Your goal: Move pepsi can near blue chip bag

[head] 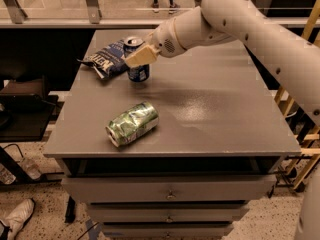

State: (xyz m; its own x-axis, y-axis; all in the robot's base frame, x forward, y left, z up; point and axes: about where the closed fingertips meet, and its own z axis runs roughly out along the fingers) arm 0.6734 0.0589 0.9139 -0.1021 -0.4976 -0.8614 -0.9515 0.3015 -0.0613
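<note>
The pepsi can point(136, 70) is dark blue with a silver top. It stands upright at the back left of the grey table point(215, 109). The blue chip bag point(107, 56) lies flat just left of it, almost touching. My gripper point(137, 56) is shut on the pepsi can, its tan fingers point(141, 57) across the can's upper half. The white arm reaches in from the upper right.
A crushed green and silver can point(132, 123) lies on its side near the table's front left. Drawers sit below the tabletop. A wooden frame point(305, 134) stands at the right. A glass railing runs behind the table.
</note>
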